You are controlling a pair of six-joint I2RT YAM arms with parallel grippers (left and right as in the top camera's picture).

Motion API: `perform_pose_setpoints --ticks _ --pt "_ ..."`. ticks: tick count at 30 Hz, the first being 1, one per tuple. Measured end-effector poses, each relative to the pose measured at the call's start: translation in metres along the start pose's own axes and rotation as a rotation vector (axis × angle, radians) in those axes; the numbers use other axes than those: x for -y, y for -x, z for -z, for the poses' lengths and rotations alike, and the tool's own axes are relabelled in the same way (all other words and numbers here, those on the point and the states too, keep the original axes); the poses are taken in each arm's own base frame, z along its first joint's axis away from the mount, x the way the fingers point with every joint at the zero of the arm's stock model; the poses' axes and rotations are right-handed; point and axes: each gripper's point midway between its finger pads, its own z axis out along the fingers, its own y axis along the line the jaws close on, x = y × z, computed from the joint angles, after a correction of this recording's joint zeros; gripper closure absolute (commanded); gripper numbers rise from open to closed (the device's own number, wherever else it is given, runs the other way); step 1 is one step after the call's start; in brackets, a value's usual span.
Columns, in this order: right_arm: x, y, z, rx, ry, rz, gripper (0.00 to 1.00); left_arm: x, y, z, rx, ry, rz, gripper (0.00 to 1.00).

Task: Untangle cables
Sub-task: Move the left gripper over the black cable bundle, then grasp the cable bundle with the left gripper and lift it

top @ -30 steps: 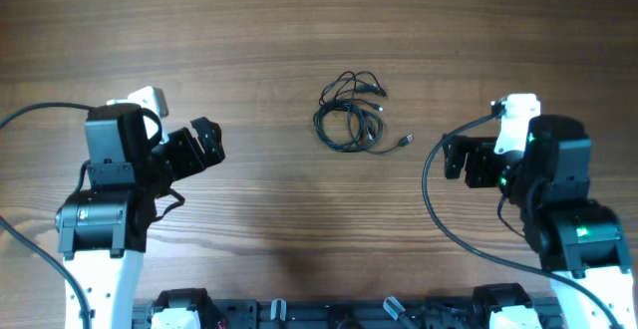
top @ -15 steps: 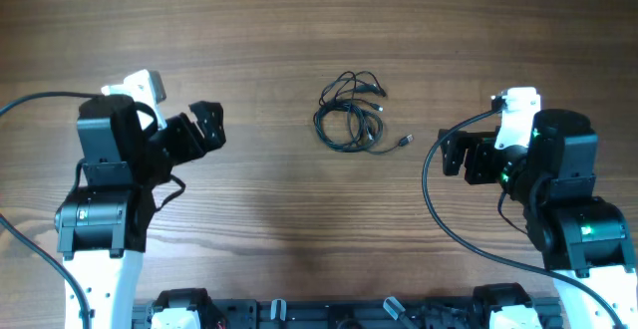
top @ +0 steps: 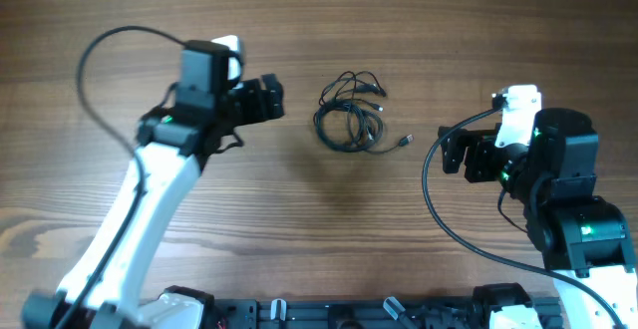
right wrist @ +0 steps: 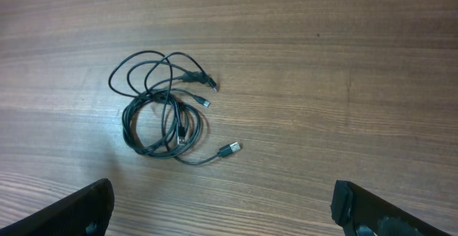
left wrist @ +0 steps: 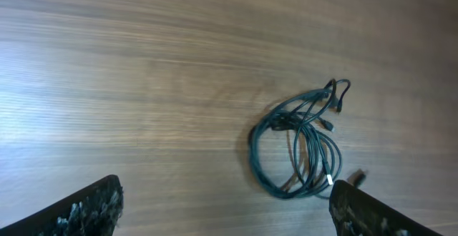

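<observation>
We see the cables [top: 349, 117] lying in a loose, roundish coil on the wooden table [top: 299, 30]. One plug end [top: 406, 141] trails toward the right gripper [top: 447, 153]. The left gripper [top: 274, 100] hovers near the coil, its arm outstretched. Both claws gape wide and empty.

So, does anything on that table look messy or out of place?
Only the cables: thin black cords looped over each other in a loose tangle in the middle of the table, with one plug trailing out to the side. Nothing looks spilled or broken.
</observation>
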Motion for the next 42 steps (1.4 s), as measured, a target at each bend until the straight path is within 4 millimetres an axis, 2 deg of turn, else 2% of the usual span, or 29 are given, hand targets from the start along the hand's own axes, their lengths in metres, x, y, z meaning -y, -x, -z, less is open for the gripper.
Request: perform_pose_setpoints --ticks 7,15,21,29,36,42 --pt "0.000 0.000 0.000 0.000 0.000 0.000 0.00 0.030 -0.043 -0.069 -0.144 -0.010 -0.055 0.13" --pt "-0.001 0.000 0.000 0.000 0.003 0.000 0.00 0.051 -0.076 -0.109 -0.216 -0.022 -0.077 0.21" --pt "-0.001 0.000 0.000 -0.001 0.003 -0.001 0.00 0.061 -0.087 -0.119 -0.229 -0.034 -0.087 0.24" --pt "-0.001 0.000 0.000 -0.002 0.003 -0.009 0.00 0.062 -0.104 -0.130 -0.249 0.008 -0.117 0.25" --pt "-0.001 -0.001 0.000 -0.003 0.003 -0.009 0.00 0.054 -0.100 -0.130 -0.221 0.070 -0.086 0.21" --pt "-0.001 -0.001 0.000 -0.003 0.003 -0.009 0.00 0.047 -0.095 -0.132 -0.188 0.114 -0.046 0.23"
